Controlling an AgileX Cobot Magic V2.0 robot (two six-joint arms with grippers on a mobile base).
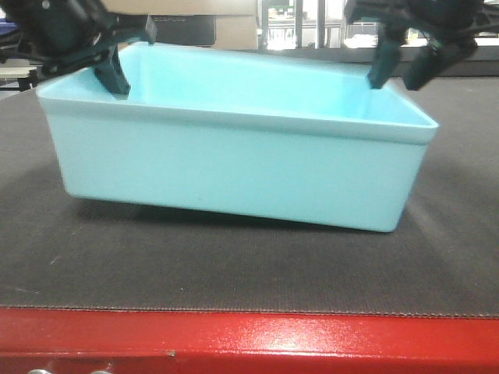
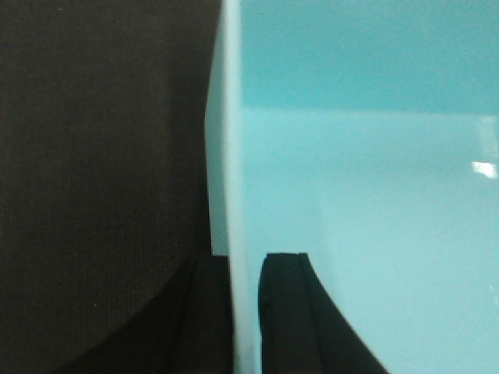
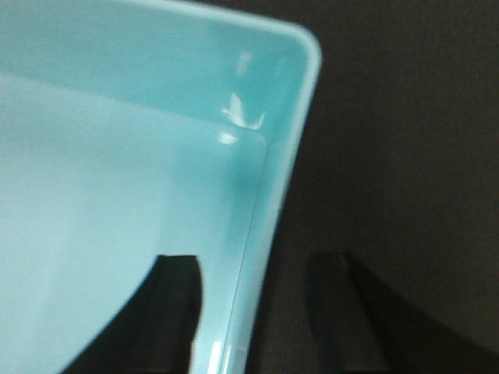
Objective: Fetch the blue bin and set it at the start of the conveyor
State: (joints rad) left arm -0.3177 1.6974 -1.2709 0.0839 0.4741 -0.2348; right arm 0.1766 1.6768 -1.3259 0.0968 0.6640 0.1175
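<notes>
- Both arms were cut off by the top edge of the front view; only the lower part of the left gripper (image 1: 117, 74) and of the right gripper (image 1: 401, 70) showed.
- The left gripper's outer finger was hidden behind the bin (image 1: 234, 164) wall in the front view.
- Each wrist view showed only part of the bin, the rest running past the frame.
- In both wrist views the fingers (image 2: 292, 312) were cut off by the bottom edge and blurred.
- The red frame (image 1: 249, 343) was cut off at the bottom; its bolts (image 1: 39, 372) barely showed.
- The belt (image 1: 234, 265) ran past both sides.
- The background beyond the belt was partly hidden by the grippers.
</notes>
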